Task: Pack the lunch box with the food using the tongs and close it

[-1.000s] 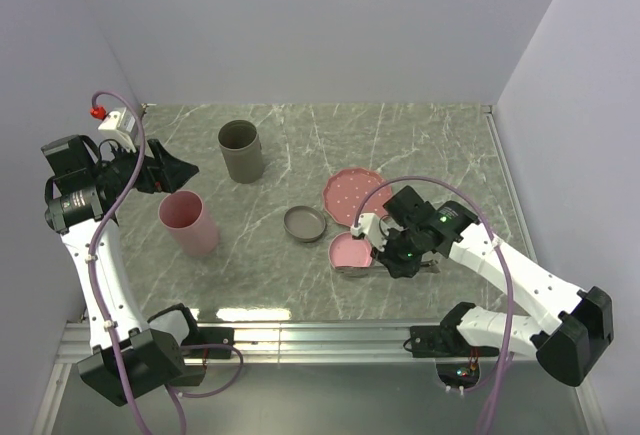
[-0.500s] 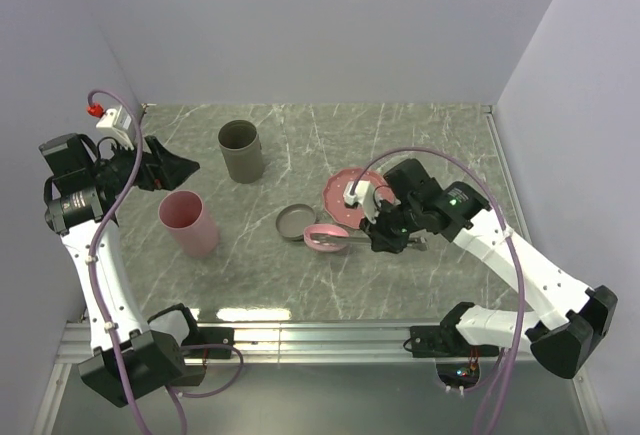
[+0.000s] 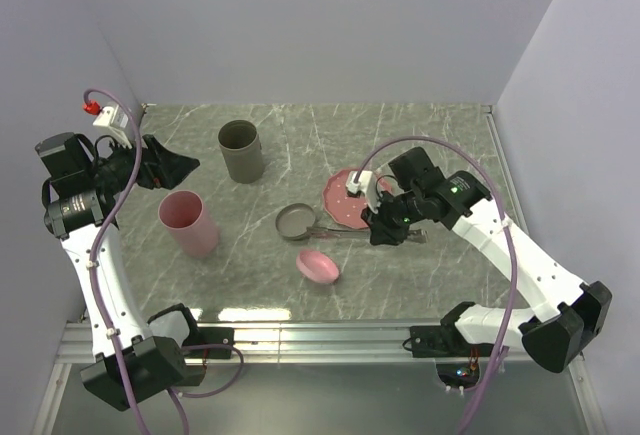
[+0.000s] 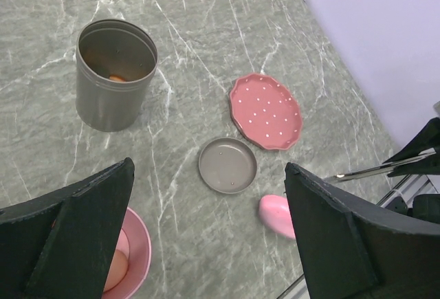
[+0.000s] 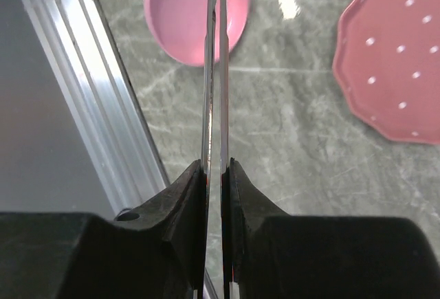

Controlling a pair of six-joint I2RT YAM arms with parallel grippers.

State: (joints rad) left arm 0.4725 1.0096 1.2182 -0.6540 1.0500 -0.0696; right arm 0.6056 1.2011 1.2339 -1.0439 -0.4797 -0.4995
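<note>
Looking down from the top camera, the right gripper (image 3: 385, 229) has its jaws clamped on the tongs (image 3: 335, 233), whose thin arms reach left and end close beside a shallow grey lid (image 3: 298, 223). The left gripper (image 3: 175, 167) hovers over the desk (image 3: 440, 135) at the far left, jaws spread wide and holding nothing. On the desk I count one grey canister (image 3: 240, 150), one pink cup (image 3: 188, 223), that one grey lid, one small pink bowl-shaped lid (image 3: 318, 266), one dotted pink plate (image 3: 350, 195) and one pair of tongs.

The left wrist view shows the food: one orange bit (image 4: 117, 78) inside the grey canister and a peach egg-shaped piece (image 4: 115, 268) and a paler pink one inside the pink cup. The plate is bare.

The right wrist view has the tongs' two arms squeezed almost together between the jaws, pointing at the pink lid.

The tongs look light, springy and slick, best held partway along with room to open. The food looks small, light and rounded, and it probably slips, so pinch it gently across the middle.
</note>
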